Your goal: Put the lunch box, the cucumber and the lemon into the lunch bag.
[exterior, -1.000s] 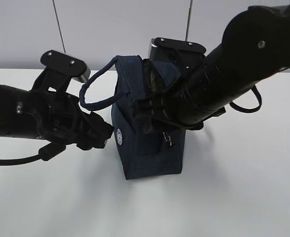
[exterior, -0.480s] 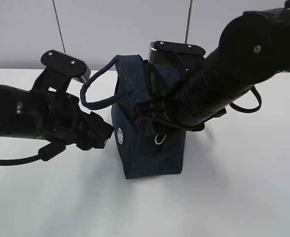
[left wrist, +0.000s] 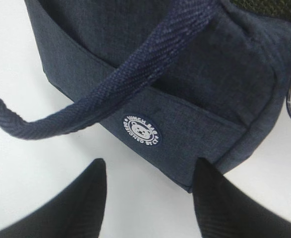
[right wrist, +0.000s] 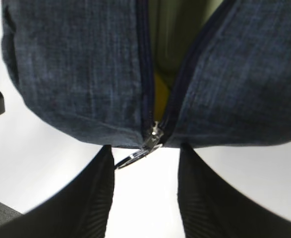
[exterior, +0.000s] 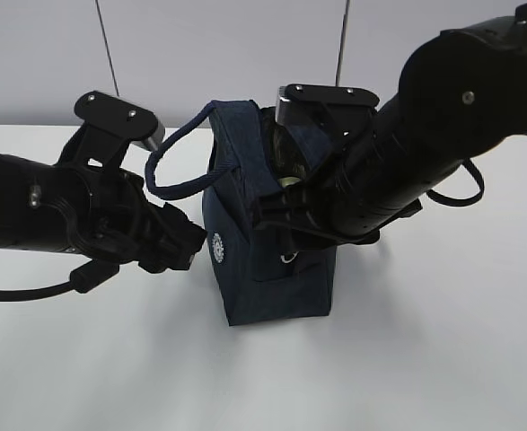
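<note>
We find the lunch bag (exterior: 272,260) standing upright at the middle of the white table (exterior: 425,359), between the two arms. Through its parted top zip (right wrist: 146,74) the right wrist view shows a strip of yellow, which we take to be the lemon (right wrist: 160,96), with a pale green surface above it, probably the lid of the lunch box (right wrist: 177,29). We cannot make out the cucumber in any view.

The left gripper (left wrist: 147,198) hovers just beside the bag's logo (left wrist: 142,131) wall, its jaws spread wide and holding nothing. The right gripper (right wrist: 144,198) sits at the zip end, jaws parted and empty, with the ring pull (right wrist: 133,157) hanging between them, untouched.

We judge the bag to be soft fabric: its walls sag and fold under light pressure, so a wall pinch gives poor control. The loop handle (left wrist: 110,84) is limp webbing and swings freely. With contents inside, we expect moderate weight low down. The ring pull is small, rigid and free to swivel; we advise gripping it squarely across the ring, while bracing the bag wall on the opposite side.
</note>
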